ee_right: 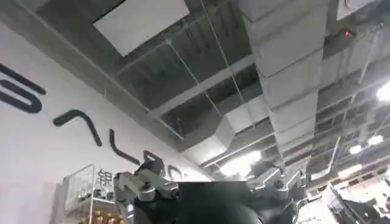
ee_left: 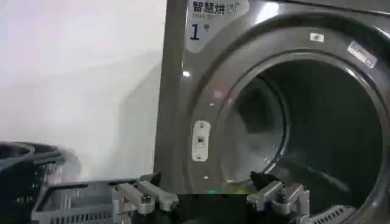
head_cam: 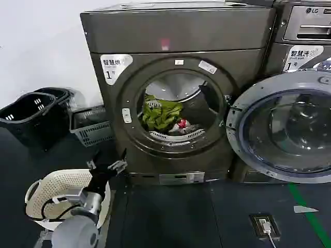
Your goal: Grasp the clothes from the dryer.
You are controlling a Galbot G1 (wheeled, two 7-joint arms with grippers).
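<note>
The dryer (head_cam: 178,36) is a dark bronze-grey front-loader with a "1" sticker; its round door (head_cam: 289,129) is swung open to the right. Inside the drum lie the clothes (head_cam: 161,113): lime-green fabric, with a small red piece (head_cam: 181,124) and pale cloth beside it. My left gripper (head_cam: 107,164) hangs low in front of the dryer's lower left corner, open and empty. In the left wrist view the left gripper (ee_left: 210,193) faces the porthole (ee_left: 304,122) from short of the rim. My right gripper (ee_right: 210,175) points up at a ceiling, fingers spread, holding nothing.
A white lattice basket (head_cam: 57,188) sits on the floor under my left arm. Two black baskets (head_cam: 31,116) and a grey one (head_cam: 90,126) stand left of the dryer. An LG machine (head_cam: 305,26) is at the right; a floor socket (head_cam: 264,226) lies nearby.
</note>
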